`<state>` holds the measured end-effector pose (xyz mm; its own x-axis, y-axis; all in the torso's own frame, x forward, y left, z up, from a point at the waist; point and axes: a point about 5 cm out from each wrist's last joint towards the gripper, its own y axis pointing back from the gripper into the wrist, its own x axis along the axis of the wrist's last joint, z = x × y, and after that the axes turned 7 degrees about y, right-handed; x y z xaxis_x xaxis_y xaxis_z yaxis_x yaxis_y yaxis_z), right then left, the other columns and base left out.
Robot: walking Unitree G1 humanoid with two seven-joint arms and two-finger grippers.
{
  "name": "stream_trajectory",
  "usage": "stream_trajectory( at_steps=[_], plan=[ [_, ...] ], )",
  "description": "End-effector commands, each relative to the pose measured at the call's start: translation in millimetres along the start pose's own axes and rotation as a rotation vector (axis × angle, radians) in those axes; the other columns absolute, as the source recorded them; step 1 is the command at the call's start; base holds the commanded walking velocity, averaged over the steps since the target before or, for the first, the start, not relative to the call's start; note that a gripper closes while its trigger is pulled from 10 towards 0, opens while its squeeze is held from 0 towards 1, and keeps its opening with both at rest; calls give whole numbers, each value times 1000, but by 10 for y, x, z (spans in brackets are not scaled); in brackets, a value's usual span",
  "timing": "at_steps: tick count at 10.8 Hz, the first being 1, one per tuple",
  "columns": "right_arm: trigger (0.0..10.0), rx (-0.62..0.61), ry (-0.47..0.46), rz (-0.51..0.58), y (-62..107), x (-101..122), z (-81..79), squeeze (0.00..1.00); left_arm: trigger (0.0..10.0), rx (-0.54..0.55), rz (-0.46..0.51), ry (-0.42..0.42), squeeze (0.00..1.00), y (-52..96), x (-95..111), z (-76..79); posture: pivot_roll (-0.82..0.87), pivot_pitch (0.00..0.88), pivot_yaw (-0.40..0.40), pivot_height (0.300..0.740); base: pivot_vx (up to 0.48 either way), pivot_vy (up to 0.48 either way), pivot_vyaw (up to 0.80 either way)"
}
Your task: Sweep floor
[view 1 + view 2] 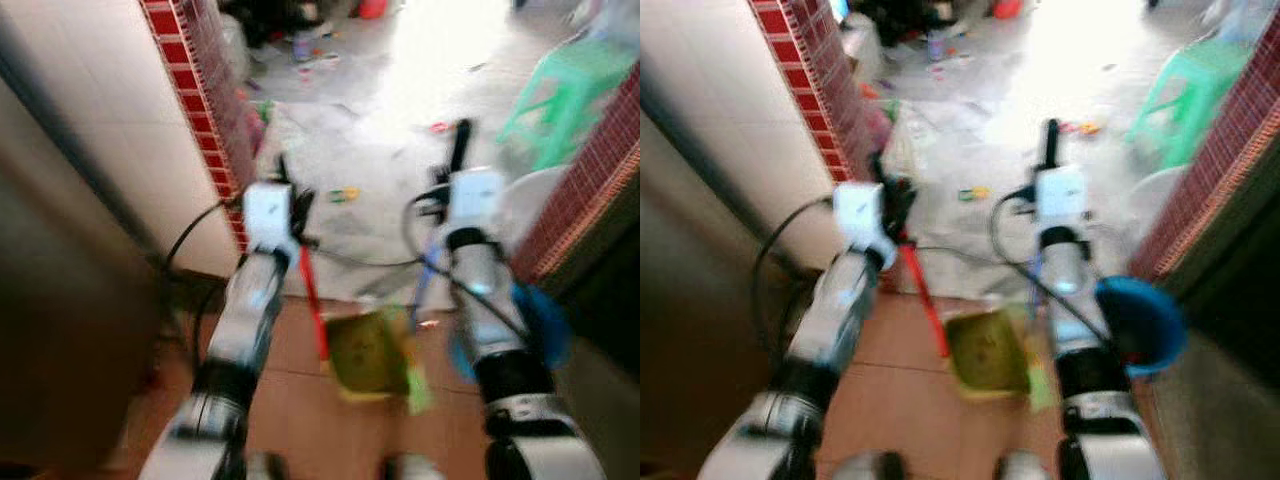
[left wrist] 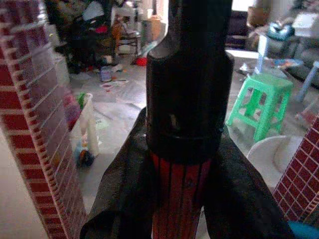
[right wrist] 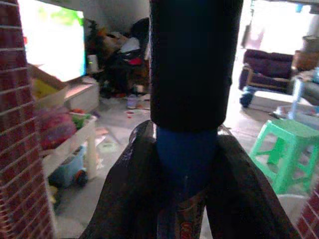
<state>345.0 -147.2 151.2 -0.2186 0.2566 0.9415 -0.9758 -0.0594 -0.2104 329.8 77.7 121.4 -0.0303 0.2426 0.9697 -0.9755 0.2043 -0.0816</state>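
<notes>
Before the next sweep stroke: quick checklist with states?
1. Left claw shut on the red handle: ok, the fingers close round it in the left wrist view.
2. Right claw shut on the blue handle: ok, gripped the same way.
3. Yellow-green dustpan on the tile floor between the arms: ok, though blurred.
4. Litter ahead on the grey floor: ok, scattered bits there to sweep.
5. Green stool ahead on the right: cannot tell whether it is in the stroke path.
6. Head views sharp enough to aim: not ok, both blurred.
</notes>
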Motion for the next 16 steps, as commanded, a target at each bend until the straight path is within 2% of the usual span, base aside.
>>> stream_trajectory(
  at_steps=[1,2,3,5,7,8,10,11,12,13,14,16],
  plan=[
    [10000,48,-8,64,-68,158,-80,0,10000,61,55,-27,0,68,79,-119,-52,0,-48,740,0,0,0],
    [10000,113,-21,61,-92,142,-169,0,10000,134,65,-45,0,258,10,-275,3,0,-112,740,0,0,0],
    [10000,130,-44,49,-103,104,-249,0,10000,155,100,-97,0,409,21,-401,18,0,-128,740,0,0,0],
    [10000,113,-62,26,-26,26,-331,0,10000,113,144,-182,0,540,84,-464,6,0,-97,740,0,0,0],
    [10000,88,-29,8,190,-127,-262,0,10000,-7,129,-270,0,602,135,-342,-2,0,-49,740,0,0,0],
    [10000,63,-15,-15,219,-199,-175,0,10000,-26,134,-270,0,608,175,-312,-9,0,-42,740,0,0,0],
    [10000,23,-3,12,61,-113,-65,0,10000,-45,165,-293,0,562,290,-374,-51,0,-26,740,0,0,0],
    [10000,-4,5,16,16,-97,24,0,10000,-24,148,-302,0,522,280,-429,-41,0,-8,740,0,0,0],
    [10000,-41,-3,8,18,-106,85,0,10000,-39,120,-310,0,531,274,-437,-51,0,17,740,0,0,0],
    [10000,-81,-13,24,77,-81,130,0,10000,-73,87,-330,0,620,250,-446,-63,0,36,740,0,0,0],
    [10000,-84,-7,19,102,-104,157,0,10000,-91,89,-319,0,609,251,-439,-58,0,29,740,0,0,0],
    [10000,-63,0,7,129,-121,151,0,10000,-54,115,-301,0,577,312,-469,-60,0,7,740,0,0,-688]
  ],
)
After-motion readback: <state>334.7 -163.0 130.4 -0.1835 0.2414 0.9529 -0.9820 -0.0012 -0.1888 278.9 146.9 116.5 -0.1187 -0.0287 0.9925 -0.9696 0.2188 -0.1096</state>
